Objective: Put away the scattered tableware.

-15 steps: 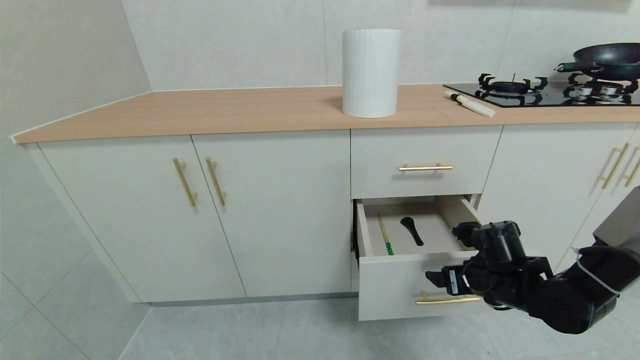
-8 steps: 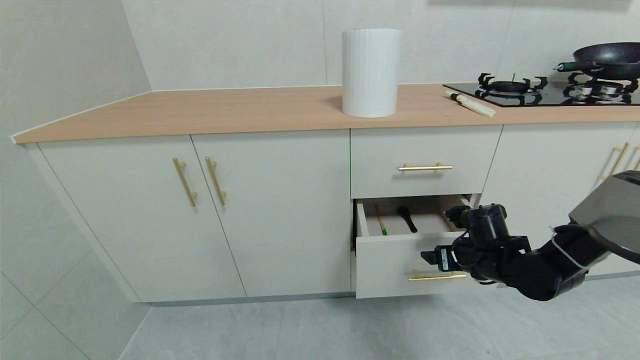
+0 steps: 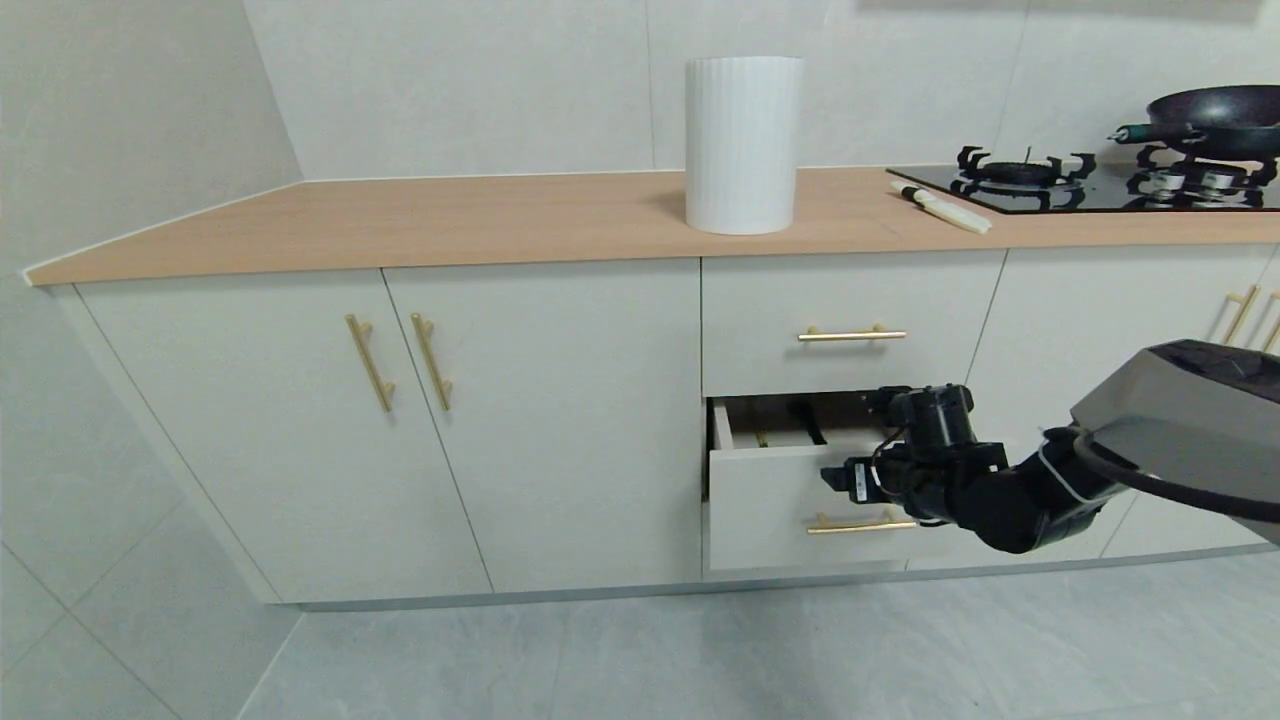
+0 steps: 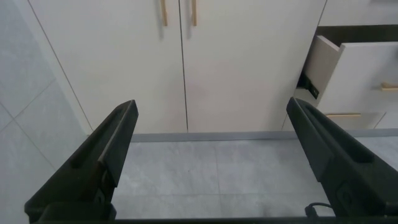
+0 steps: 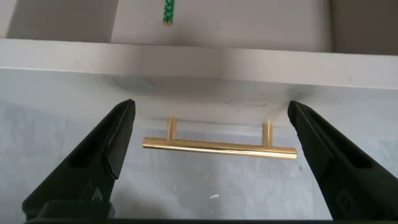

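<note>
The lower drawer (image 3: 770,490) stands well out from the cabinet. In the drawer lie the chopsticks (image 3: 762,438) and a black spoon (image 3: 808,418), mostly hidden. My right gripper (image 3: 850,485) is at the drawer front just above its gold handle (image 3: 860,523). In the right wrist view the right gripper (image 5: 211,109) is open, its fingers (image 5: 118,143) spread wider than the handle (image 5: 219,147), and the green tip of the chopsticks (image 5: 168,11) shows inside the drawer. My left gripper (image 4: 211,109) hangs open over the floor, facing the cabinet doors, with the drawer (image 4: 360,74) off to one side.
On the wooden counter (image 3: 450,220) stand a tall white ribbed container (image 3: 741,145) and a white utensil (image 3: 940,208) beside the gas hob (image 3: 1080,185), which carries a black pan (image 3: 1215,110). A shut upper drawer (image 3: 850,320) sits above. Open grey floor lies before the cabinets.
The drawer has slid from wide open to about half open. My right gripper has travelled with its front toward the cabinet.
</note>
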